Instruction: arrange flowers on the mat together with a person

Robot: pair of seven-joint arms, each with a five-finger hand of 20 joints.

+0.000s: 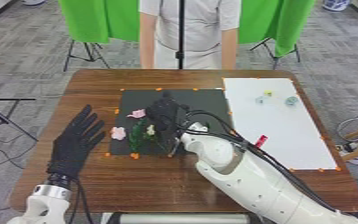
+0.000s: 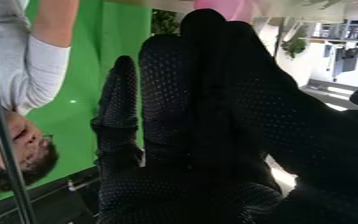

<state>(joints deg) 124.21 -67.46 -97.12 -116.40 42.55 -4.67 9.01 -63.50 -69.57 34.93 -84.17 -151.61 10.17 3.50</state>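
Flowers (image 1: 119, 133) on mat (image 1: 209, 102), green backdrop (image 1: 85, 20)

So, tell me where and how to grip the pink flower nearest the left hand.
Pinch the small bloom of that pink flower lightly, fingers coming down from above and the left. It looks compact and sits near the left edge of the dark mat, while green leaves crowd its right side.
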